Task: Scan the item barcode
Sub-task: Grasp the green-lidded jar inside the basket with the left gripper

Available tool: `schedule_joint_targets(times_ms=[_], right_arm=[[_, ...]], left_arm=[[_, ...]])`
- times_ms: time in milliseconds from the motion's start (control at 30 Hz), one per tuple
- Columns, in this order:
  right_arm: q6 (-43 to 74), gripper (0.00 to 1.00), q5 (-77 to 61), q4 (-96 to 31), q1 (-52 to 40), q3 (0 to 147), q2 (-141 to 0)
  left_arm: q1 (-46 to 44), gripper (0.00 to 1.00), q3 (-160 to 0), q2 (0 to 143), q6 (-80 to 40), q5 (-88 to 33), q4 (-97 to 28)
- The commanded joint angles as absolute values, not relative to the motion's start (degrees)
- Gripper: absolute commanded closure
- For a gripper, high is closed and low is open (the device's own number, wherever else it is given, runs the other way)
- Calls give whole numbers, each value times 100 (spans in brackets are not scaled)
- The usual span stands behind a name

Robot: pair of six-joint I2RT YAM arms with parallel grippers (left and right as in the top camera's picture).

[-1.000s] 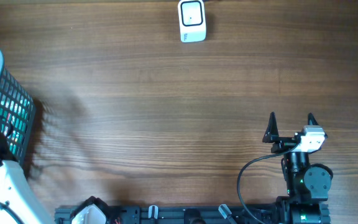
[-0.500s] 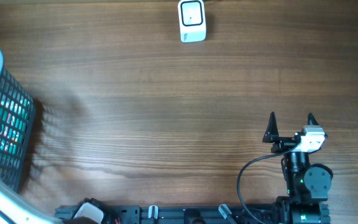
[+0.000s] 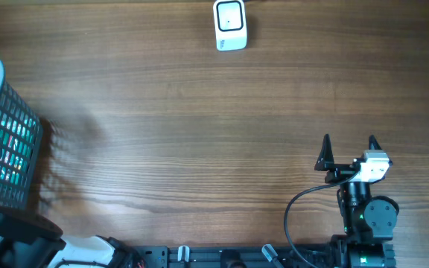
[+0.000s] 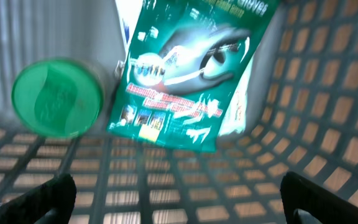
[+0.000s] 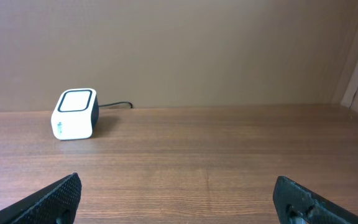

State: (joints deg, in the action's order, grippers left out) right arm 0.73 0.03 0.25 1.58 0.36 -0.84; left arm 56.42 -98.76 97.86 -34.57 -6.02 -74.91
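The flat green printed cardboard box [image 4: 188,74], showing a picture of a computer mouse, lay tilted inside the grey plastic mesh basket [image 3: 6,141], which stood at the left edge of the brown wooden bench [image 3: 199,134]. In the left wrist view the box leaned against the mesh wall [image 4: 316,81], with a round green plastic lid [image 4: 56,96] just beside it on the left. The left pincer [image 4: 182,196] pointed into the basket with its two black fingers spread as wide as they go. One finger sat at each lower corner of that view. It held nothing, and the box lay beyond the fingertips, apart from them and roughly in line with the gap between them. No barcode could be made out on the blurred face of the box. The right pincer [image 3: 348,149] hung over the near right part of the bench, well apart from the basket. Its fingers were also fully spread and empty [image 5: 182,199]. It faced the far edge, where the white box-shaped barcode scanner [image 3: 230,24] stood near the middle. In the right wrist view the scanner [image 5: 74,114] stood ahead and to the left, and its thin black cable [image 5: 114,104] ran off to the right.
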Motion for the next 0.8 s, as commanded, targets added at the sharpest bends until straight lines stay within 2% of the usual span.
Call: schedule_joint_targets(times_ms=[0,167,300,500,767], right_arm=[[3,0,-49,38,130,30,-43],[3,0,-49,38,130,30,-43],[3,0,-49,38,130,30,-43],[1,0,-49,38,130,30,-43],[5,0,-49,36,130,30,-43]], left_arm=[[5677,0,-9913,9714,-3159,-515,-7767],[6252,0,-9904,9725,-3424,266,-8176],[6576,0,-9500,9732,-3535,314,-7990],[6580,0,-8958,9795,-3538,311,-7336],[6580,0,-8956,10530,-3535,386,-7240]])
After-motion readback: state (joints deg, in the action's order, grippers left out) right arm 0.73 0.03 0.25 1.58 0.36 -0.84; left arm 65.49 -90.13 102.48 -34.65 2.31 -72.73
